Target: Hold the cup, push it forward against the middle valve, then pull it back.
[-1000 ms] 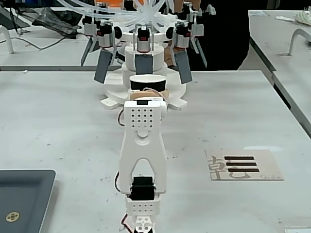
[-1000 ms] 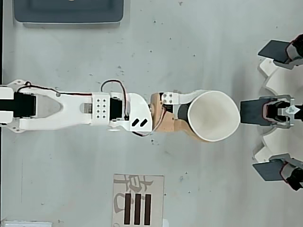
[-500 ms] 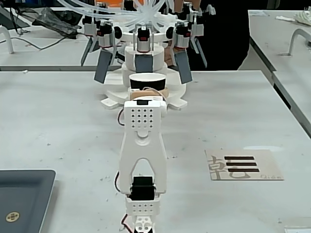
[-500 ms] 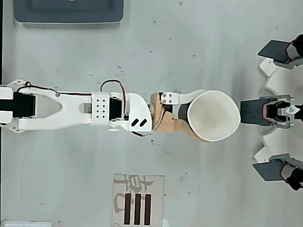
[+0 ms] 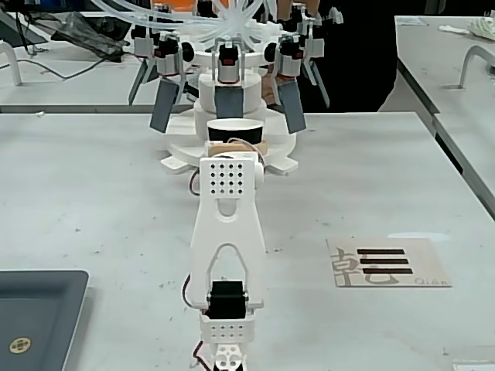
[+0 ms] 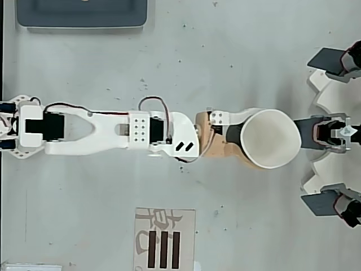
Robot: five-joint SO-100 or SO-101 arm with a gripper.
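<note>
A white robot arm is reaching across a grey bench point(image 6: 237, 62), its end effector point(image 6: 248, 138) closing around a white paper cup point(image 6: 269, 138) and holding it upright just short of the middle valve point(image 5: 230, 101), a grey-blue paddle on the white fixture

From the overhead view I see my arm point(image 6: 107, 131) stretched across the table point(image 6: 242, 62) from the left, with the gripper point(image 6: 248, 138) around the cup point(image 6: 269, 138) at its right end. The middle valve point(image 6: 310, 135) stands just right of the cup (touching or not, I cannot tell). A card point(image 6: 164, 240) lies below the arm, a tray point(image 6: 82, 14) above it.
</note>
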